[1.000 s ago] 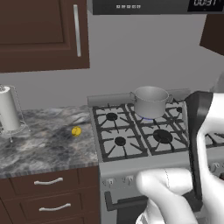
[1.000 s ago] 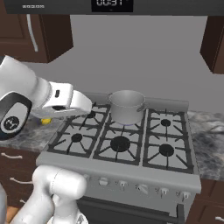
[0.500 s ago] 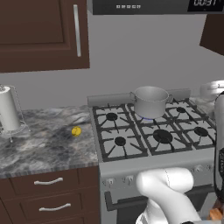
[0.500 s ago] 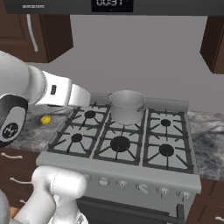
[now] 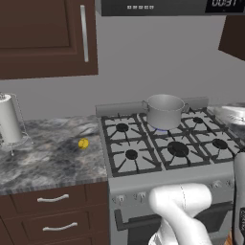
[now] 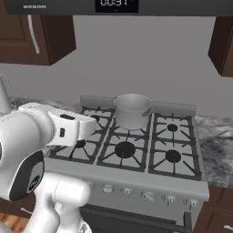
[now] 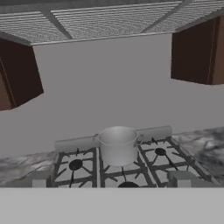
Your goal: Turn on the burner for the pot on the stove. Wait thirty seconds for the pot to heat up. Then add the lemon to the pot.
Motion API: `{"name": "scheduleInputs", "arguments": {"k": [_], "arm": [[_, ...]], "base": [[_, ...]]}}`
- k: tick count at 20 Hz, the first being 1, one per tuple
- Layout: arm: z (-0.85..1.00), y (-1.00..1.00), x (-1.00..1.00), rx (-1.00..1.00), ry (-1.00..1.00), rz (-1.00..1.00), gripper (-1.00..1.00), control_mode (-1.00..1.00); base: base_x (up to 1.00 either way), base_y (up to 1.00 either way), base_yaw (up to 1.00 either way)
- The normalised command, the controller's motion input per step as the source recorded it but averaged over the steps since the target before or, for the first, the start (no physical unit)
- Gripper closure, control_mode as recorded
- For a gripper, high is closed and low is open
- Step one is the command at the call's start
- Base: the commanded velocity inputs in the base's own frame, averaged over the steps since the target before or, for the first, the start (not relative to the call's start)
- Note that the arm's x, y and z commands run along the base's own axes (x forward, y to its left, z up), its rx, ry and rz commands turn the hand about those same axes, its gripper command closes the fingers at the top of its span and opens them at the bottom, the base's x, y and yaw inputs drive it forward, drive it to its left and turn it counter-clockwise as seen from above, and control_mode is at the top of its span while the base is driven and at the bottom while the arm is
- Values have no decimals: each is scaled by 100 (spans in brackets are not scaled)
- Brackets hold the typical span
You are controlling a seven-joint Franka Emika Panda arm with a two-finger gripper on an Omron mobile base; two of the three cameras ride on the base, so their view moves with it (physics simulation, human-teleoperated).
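At the far left of the marbled grey surface (image 5: 52,160), near its left edge, an upright silver cylinder (image 5: 9,119) is seen in a thin wire stand. Further right, the lemon (image 5: 83,143) is found lying on the surface, close to its right edge and just beside the stove (image 5: 158,179), well apart from the pot. Two drawers with metal pulls (image 5: 53,198) are set under the front edge of the surface, and dark wooden cabinets (image 5: 45,36) are hung above it.

The stove is topped with black grates over six burners. The pot (image 5: 164,111) is seen standing upright on the back middle grate, against the low rear ledge of the stove, its inside empty as far as can be told. A small blue flame is visible beneath it at the burner (image 5: 161,129). A row of knobs (image 6: 148,196) is carried along the stove's front edge.

In the hand view the pot (image 7: 118,145) is centred ahead, and the gripper (image 7: 109,180) is shown released, its fingers (image 7: 38,180) spread wide with nothing between them.
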Motion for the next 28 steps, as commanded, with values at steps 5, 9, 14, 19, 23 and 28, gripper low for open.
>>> {"name": "scheduleInputs", "arguments": {"k": [5,9,14,19,23,28], "arm": [[40,5,31,0,56,-8,-100,-100],[26,9,29,-1,64,-7,-100,-100],[0,0,0,0,3,0,-100,-100],[0,0,0,0,0,0,-100,-100],[-40,0,0,0,-1,1,-100,-100],[-43,3,0,0,0,2,-100,-100]], "base": [[0,0,0],[0,0,0],[0,0,0],[0,0,0],[0,0,0],[0,0,0]]}}
